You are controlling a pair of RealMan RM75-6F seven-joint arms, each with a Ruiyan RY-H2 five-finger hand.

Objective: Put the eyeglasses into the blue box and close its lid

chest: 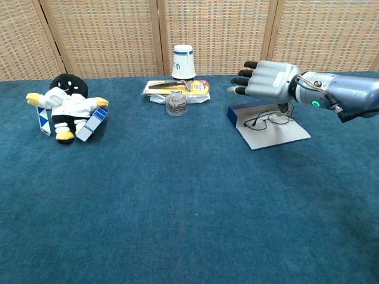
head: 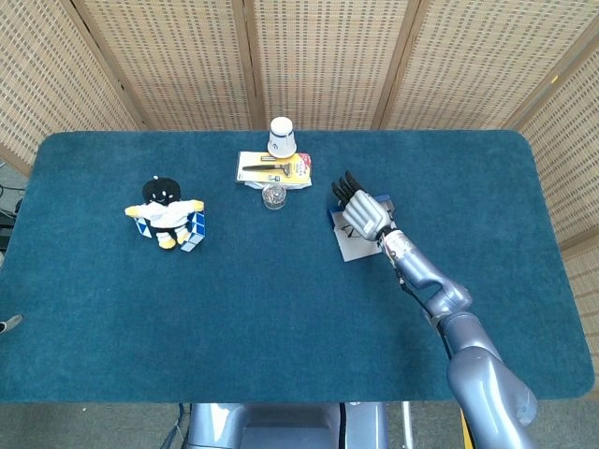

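The eyeglasses lie free on the white inner face of the opened blue box, close to its low blue wall. The box's white flap lies flat on the table toward me. My right hand hovers just above the back of the box, fingers stretched out and apart, holding nothing. From the head view the right hand covers most of the box and partly hides the glasses. Only a grey sliver of my left hand shows at the table's left edge.
A black and white plush toy sits on blue-white blocks at the left. At the back middle stand a paper cup, a yellow packet and a small clear jar. Wicker screens close off the far side.
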